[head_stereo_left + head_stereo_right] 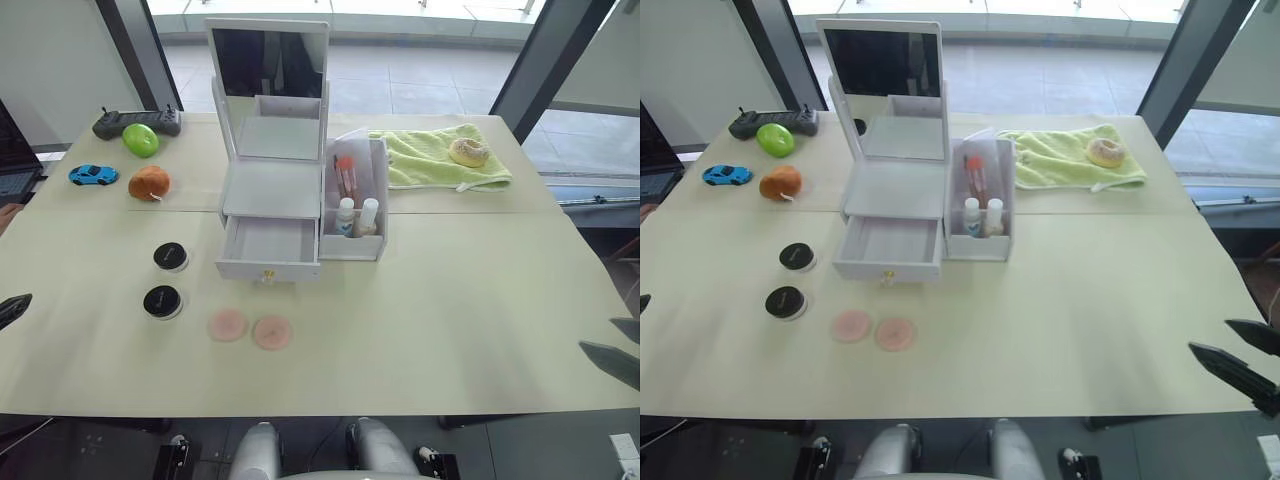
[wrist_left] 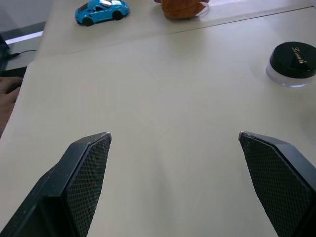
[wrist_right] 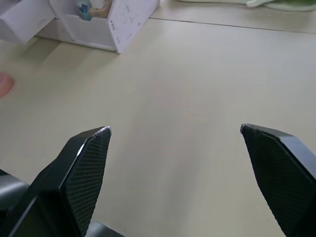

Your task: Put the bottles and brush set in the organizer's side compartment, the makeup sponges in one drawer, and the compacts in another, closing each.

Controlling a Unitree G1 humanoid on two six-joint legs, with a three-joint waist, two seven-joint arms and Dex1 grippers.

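The bottles [image 1: 356, 217] and brushes [image 1: 344, 176] already stand in the side bin [image 1: 378, 205] of the organizer [image 1: 272, 190], so the sponge step looks next. One drawer [image 1: 268, 245] is pulled open and empty. Two pink sponges [image 1: 250, 328] lie flat on the bench [image 1: 450, 300] just near of it; two black-lidded compacts [image 1: 166, 280] sit to their left. The left gripper [image 2: 174, 143] and the right gripper [image 3: 175, 138] hover low at the bench's near edges, fingers spread wide, holding nothing. One must reach in and pinch a thin pad.
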